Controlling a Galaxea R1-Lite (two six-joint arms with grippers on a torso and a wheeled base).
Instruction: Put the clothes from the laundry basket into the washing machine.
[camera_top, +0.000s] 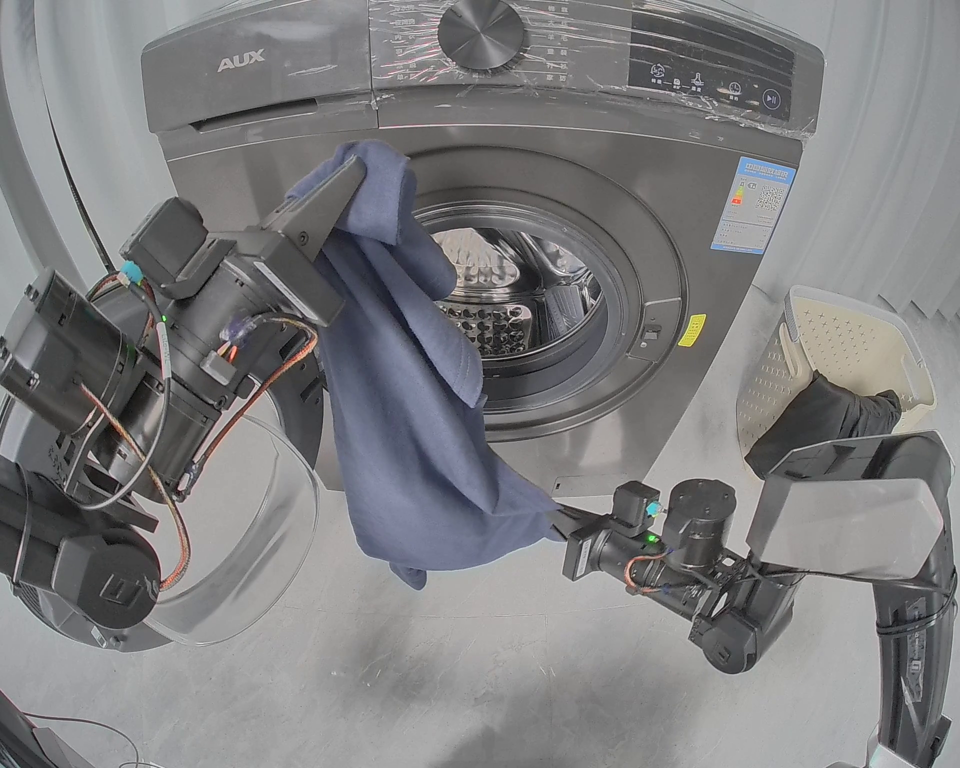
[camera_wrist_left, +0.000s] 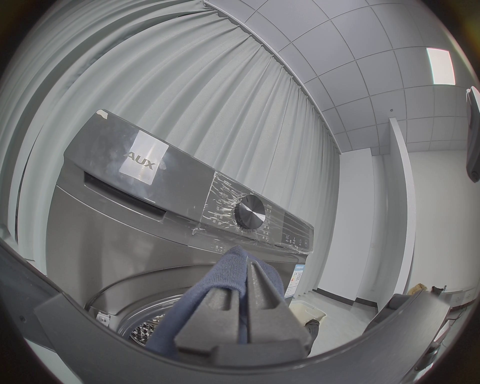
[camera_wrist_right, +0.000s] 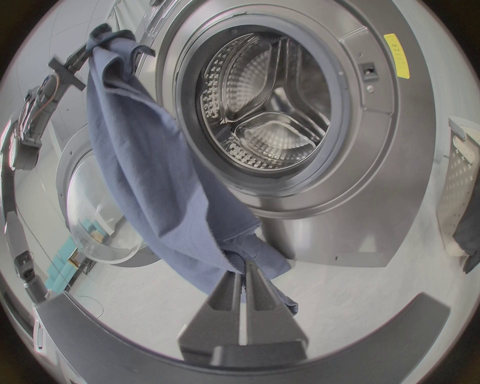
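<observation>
The left gripper (camera_top: 345, 185) has its fingers clamped on the top of the blue garment (camera_top: 420, 420), at 10 o'clock of the open washing machine (camera_top: 620, 200) drum. The right gripper (camera_top: 560, 520) has its fingers clamped on the garment's lower corner, at 6 o'clock. The laundry basket (camera_top: 850, 345), at 3 o'clock of the machine, holds a dark garment (camera_top: 815, 425).
</observation>
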